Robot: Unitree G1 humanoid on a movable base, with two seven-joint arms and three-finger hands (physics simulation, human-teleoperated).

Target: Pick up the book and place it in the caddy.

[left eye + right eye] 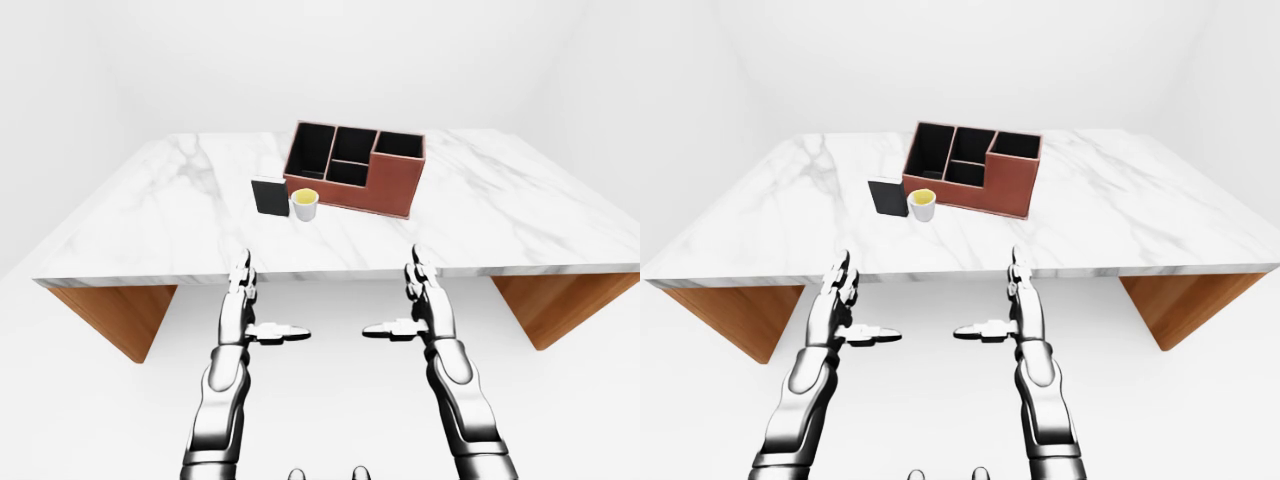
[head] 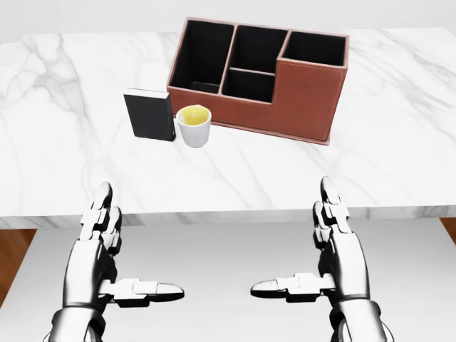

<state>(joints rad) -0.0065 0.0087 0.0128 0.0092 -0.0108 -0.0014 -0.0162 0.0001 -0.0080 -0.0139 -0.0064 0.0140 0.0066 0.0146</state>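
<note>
Both arms are built from glossy chrome-silver segmented shells with dark seams at each joint. The polished silver multi-finger left hand (image 2: pixel 100 253) and the matching polished silver multi-finger right hand (image 2: pixel 342 253) each carry jointed metallic fingers (image 2: pixel 146 288) with rounded tips. Forearm casings are bulbous, reflective and banded in black. No cables or markings are visible.

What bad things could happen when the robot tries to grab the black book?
The cup stands right beside the book, almost touching it, so a reaching robot hand could knock it over. The book stands upright and might tip when first touched. Both the left robot hand and the right robot hand are open and short of the table edge, and the caddy has narrow compartments, so the book could catch on a divider.
</note>
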